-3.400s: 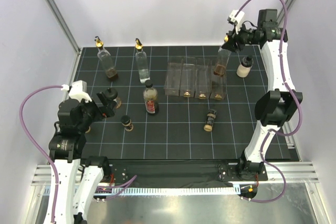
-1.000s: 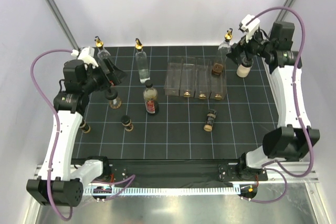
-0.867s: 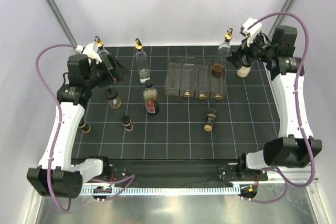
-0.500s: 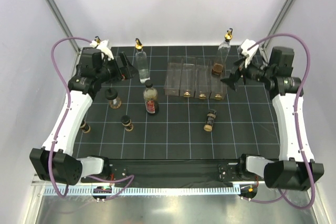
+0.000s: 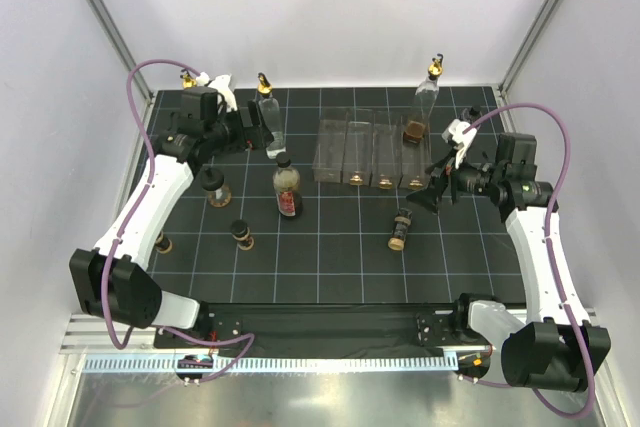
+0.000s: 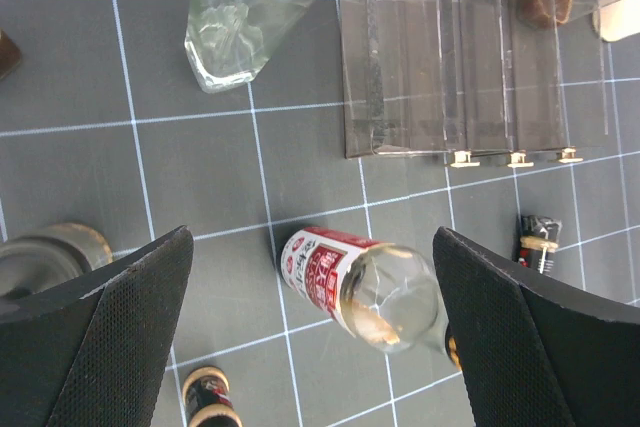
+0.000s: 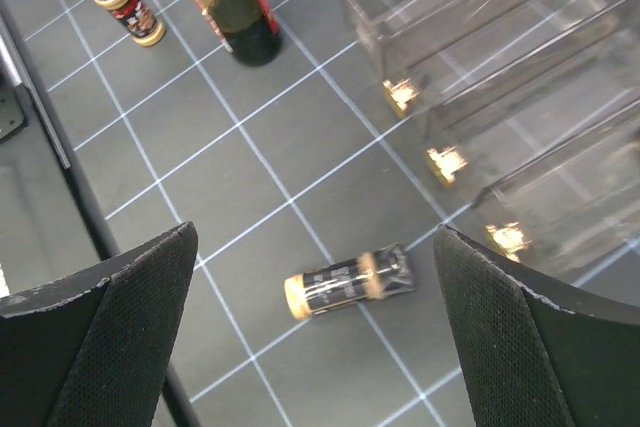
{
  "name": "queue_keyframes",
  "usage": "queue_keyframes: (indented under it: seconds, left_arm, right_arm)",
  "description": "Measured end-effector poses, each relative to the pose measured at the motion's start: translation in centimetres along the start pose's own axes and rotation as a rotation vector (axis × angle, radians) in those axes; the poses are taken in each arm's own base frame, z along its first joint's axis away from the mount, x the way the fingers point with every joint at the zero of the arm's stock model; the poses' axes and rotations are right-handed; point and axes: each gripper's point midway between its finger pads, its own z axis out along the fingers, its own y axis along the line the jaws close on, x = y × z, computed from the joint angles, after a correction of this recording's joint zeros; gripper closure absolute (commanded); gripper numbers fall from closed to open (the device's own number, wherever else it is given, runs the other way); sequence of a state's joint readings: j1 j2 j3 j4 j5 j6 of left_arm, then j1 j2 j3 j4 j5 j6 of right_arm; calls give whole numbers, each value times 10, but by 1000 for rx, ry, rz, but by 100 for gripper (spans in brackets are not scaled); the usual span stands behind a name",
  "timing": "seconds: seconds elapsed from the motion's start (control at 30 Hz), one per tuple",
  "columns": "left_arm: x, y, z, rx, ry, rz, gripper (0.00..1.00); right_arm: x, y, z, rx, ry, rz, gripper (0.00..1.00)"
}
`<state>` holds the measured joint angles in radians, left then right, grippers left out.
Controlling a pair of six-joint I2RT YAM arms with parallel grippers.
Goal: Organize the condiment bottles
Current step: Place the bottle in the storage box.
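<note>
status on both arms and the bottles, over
Both open, empty: left gripper facing red-labelled bottle, right gripper facing toppled small bottle. One tall bottle in rack. Nothing blocking.

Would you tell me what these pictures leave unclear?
Top view: the far-left tall bottle shows only its gold spout; the left arm covers the rest.
Left wrist view: the red-labelled bottle has print too small to read; the clear bottle is cut by the top edge.
Right wrist view: the lying bottle has a blurred label.
</note>
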<state>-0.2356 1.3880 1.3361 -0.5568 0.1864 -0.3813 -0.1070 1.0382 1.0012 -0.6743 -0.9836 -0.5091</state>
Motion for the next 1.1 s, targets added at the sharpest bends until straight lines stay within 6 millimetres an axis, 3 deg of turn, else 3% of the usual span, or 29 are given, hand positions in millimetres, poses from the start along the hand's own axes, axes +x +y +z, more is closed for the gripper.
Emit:
queue_keyframes:
  seconds: [0.23, 0.83, 1.1]
  left_arm:
    - [3, 1, 19, -24, 27, 32, 0]
    - [-9, 0, 54, -72, 25, 81, 0]
    - [-17, -2, 81, -96, 29, 91, 1]
  right_arm:
    - [28, 8, 9, -27, -5, 63, 0]
    - [32, 7, 9, -18, -29, 8, 0]
    - [32, 7, 9, -19, -28, -4, 0]
